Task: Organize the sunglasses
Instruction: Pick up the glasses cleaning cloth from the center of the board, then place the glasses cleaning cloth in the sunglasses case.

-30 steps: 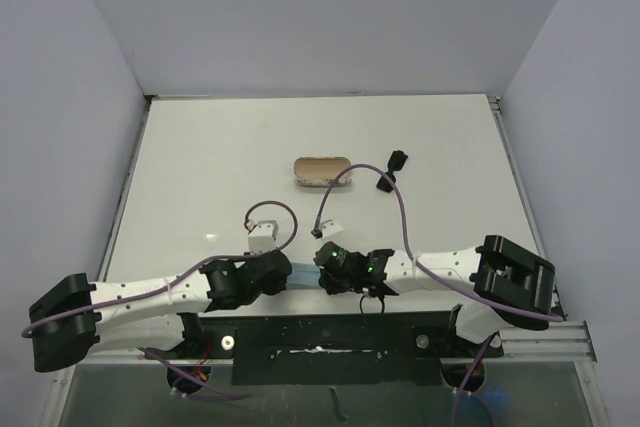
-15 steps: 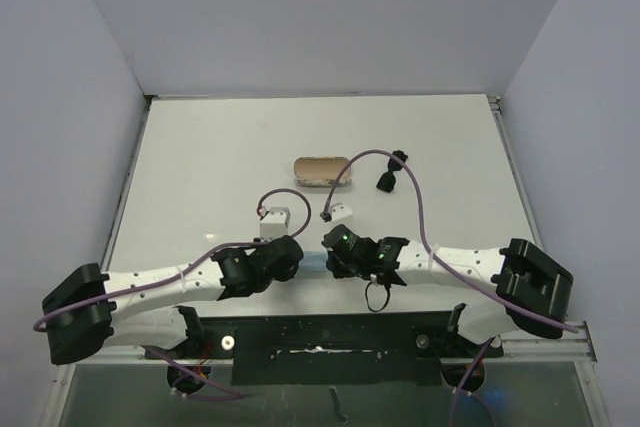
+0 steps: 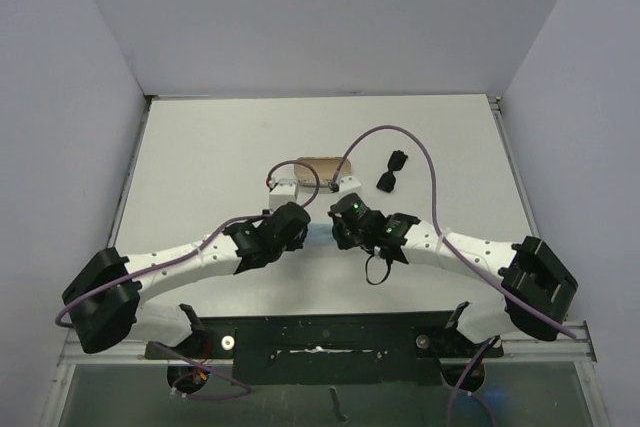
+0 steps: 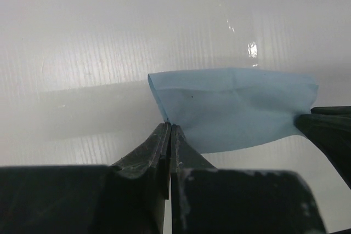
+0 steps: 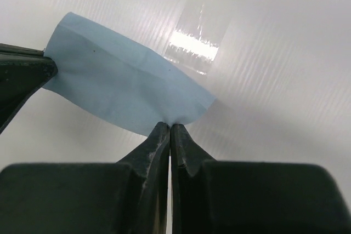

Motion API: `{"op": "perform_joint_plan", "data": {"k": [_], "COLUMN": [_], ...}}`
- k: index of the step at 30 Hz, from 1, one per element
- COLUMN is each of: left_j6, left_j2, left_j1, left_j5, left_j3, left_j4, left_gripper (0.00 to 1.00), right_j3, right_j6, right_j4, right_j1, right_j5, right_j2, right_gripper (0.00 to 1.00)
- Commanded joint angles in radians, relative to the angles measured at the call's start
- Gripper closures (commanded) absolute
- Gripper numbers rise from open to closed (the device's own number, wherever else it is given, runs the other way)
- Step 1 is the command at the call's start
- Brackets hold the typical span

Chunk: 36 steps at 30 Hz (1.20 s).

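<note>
Pressed shut, the left gripper [image 4: 169,128] and the right gripper [image 5: 170,126] each pinch a corner of the light blue square cloth [image 4: 236,108], held spread between them. Farther out on the white table [image 3: 200,167], the small all-black sunglasses [image 3: 393,171] lie right of the oblong grey-beige marbled case [image 3: 322,165]. Their long axis runs roughly near-to-far, and the right arm is the nearer one.

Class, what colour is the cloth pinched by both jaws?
Light blue cloth; best seen from left wrist.

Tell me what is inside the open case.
The visible part of the case shows only bare tan lining. Its near edge is crossed by the arms' cables. The sunglasses lie outside it, on the table to its right.
</note>
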<state>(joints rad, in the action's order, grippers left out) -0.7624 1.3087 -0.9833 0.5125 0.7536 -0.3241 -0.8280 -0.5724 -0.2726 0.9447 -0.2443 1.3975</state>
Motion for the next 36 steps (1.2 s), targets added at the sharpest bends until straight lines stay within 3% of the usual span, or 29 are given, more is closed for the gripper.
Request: {"op": "perform_joint_plan", "data": {"k": [1, 15, 36], "left_j6": [0.091, 0.233, 0.325], "left_j2": [0.044, 0.216, 0.436], "left_j1": [0.053, 0.212, 0.359], "left_j5": [-0.026, -0.115, -0.212], "left_j3": [0.106, 0.332, 0.522], "left_j4": [0.080, 0.105, 0.146], "left_gripper": [1.00, 1.00, 1.00], "right_j3": [-0.088, -0.295, -0.509], "right_j6": [0.080, 0.201, 0.282], "right_j4": [0.006, 0.008, -0.004], "right_j1": [-0.070, -0.260, -0.410], "right_j5": [0.031, 0.149, 0.251], "right_j2": [0.003, 0.147, 0.364], "right_gripper": [1.00, 1.00, 1.00]}}
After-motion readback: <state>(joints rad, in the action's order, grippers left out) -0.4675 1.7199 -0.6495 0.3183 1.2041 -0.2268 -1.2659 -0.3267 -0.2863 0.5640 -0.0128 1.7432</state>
